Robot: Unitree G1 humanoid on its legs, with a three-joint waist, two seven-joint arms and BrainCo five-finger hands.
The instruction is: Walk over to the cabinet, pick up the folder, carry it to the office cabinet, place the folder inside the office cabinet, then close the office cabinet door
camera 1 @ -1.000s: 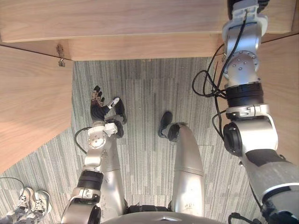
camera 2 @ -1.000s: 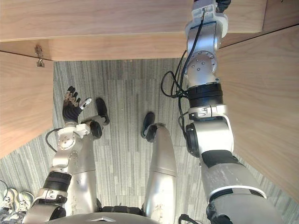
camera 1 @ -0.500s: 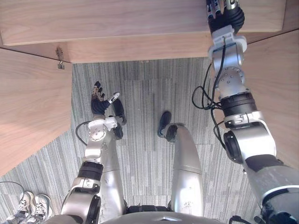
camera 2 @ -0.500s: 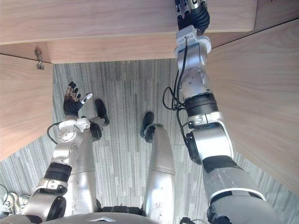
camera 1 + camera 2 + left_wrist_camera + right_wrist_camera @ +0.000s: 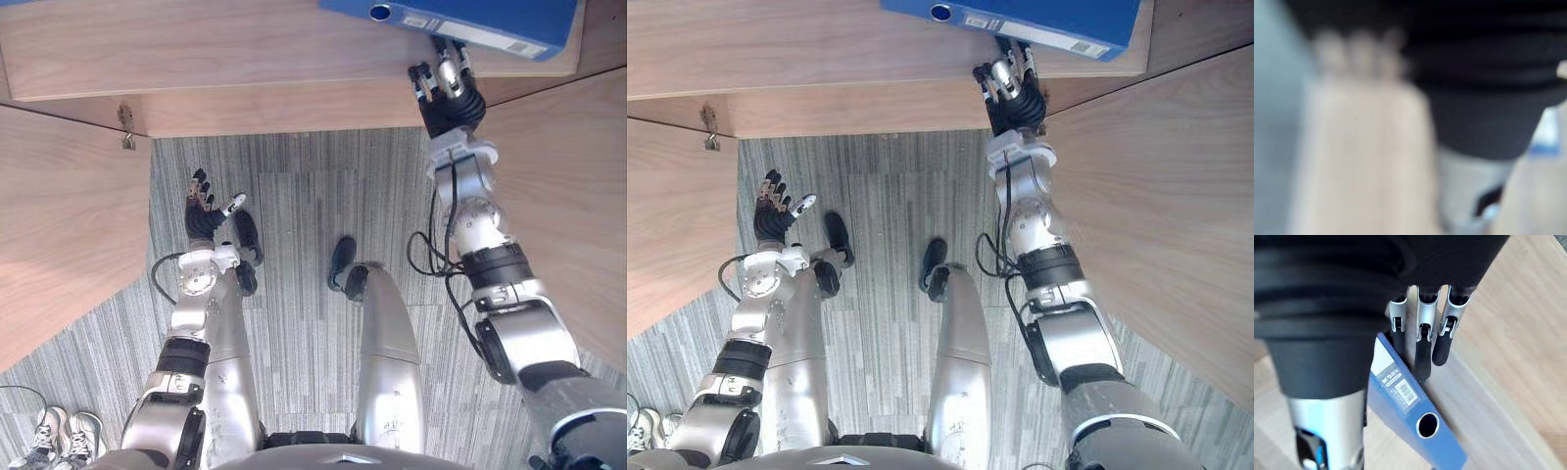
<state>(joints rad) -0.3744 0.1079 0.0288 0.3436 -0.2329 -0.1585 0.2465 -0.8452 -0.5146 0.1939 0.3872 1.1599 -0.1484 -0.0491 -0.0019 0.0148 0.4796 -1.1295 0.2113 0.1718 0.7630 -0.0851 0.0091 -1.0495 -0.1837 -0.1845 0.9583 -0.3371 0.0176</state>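
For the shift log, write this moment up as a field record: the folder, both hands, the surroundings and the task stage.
folder: blue folder lying on the wooden cabinet top
right hand: right hand at the folder's near edge, fingers straight; contact unclear
left hand: left hand low at the robot's side, fingers relaxed, holding nothing
floor: grey striped carpet
bystander: a person's shoes
stage: folder not yet grasped

The two eye views look steeply down from the head onto the floor (image 5: pixel 313 196) and the wooden cabinet (image 5: pixel 196 49) ahead. Set slightly apart, they share the whole scene, which sits a little further left in the right eye view. The right wrist view looks from very close along the right robot hand (image 5: pixel 1421 333) at the folder (image 5: pixel 1442 443), which lies at the top edge of both eye views. The left wrist view, close behind the left robot hand (image 5: pixel 1474 73), faces blurred pale wood.
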